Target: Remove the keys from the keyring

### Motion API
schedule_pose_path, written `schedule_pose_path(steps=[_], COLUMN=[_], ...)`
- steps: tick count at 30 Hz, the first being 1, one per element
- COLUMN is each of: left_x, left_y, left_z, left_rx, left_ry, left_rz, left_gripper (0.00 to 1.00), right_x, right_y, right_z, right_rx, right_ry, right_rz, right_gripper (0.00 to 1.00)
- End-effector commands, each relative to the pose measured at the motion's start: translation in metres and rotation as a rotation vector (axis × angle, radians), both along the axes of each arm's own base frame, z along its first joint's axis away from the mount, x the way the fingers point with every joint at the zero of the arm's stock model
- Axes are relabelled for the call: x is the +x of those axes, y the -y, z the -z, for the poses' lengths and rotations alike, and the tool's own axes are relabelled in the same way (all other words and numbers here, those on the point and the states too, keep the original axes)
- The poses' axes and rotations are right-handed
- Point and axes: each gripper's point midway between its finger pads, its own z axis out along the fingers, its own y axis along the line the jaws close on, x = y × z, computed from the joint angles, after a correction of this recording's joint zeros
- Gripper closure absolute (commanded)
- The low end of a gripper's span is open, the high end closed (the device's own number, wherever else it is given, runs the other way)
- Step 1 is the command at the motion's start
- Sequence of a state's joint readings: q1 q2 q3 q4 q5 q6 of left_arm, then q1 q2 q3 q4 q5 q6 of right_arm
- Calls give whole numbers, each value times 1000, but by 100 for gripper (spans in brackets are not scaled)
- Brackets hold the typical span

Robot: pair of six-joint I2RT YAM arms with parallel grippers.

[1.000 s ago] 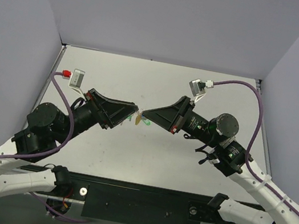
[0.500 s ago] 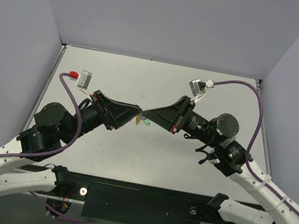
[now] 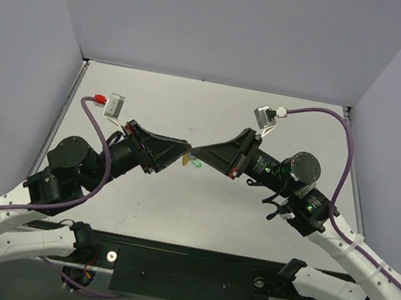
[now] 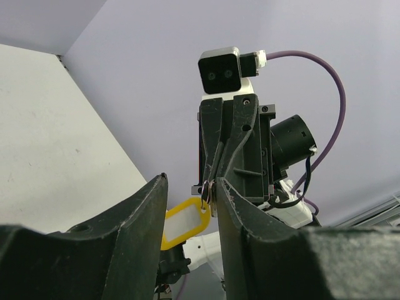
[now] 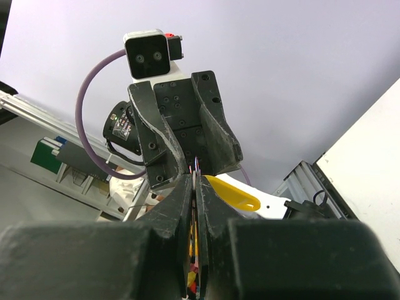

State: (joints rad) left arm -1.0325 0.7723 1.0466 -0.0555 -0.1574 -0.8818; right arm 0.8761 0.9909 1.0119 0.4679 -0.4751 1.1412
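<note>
Both arms stretched inward, meeting tip to tip above worktop (image 3: 214,114) middle. Right gripper (image 4: 210,182) pressed together, pinching keyring (image 4: 184,222) by metal ring, yellow tag dangling. Left gripper (image 3: 183,148) half spread, straddling it.

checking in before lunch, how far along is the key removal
Done: the keyring is off the table, pinched by the shut right fingers. In hand: the open left fingers bracket its metal end. Left: the keys are too small to pick out, none shows free, so pulling them off remains.

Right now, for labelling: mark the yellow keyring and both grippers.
yellow keyring (image 4: 185,224), left wrist view, tag's label window.
right gripper (image 4: 210,185), left wrist view, between fingertips.
left gripper (image 3: 183,151), top view, between fingertips.
</note>
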Motion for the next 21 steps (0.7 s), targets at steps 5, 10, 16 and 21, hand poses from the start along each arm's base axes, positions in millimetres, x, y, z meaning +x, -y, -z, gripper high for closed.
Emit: schedule_pose_path(steps=[5,10,16,21], left_x=[-9,-9,-7,-7], left_y=[-12,-11,-7,-5], left_z=[-34,-35,-36,-35], left_rx=[-72,-71,-65,-60], left_ry=[60,63,60,58], left_rz=[8,8,10,13], left_gripper=[59,61,65,76], right_x=[-6,-6,-7,-8], right_y=[7,7,7,7], right_z=[-26,-24,-23,-23], right_rx=[71,63,58,57], right_ry=[70,71,73,78], right_rz=[1,-3,-7,-9], right_gripper=[100,100,100,100])
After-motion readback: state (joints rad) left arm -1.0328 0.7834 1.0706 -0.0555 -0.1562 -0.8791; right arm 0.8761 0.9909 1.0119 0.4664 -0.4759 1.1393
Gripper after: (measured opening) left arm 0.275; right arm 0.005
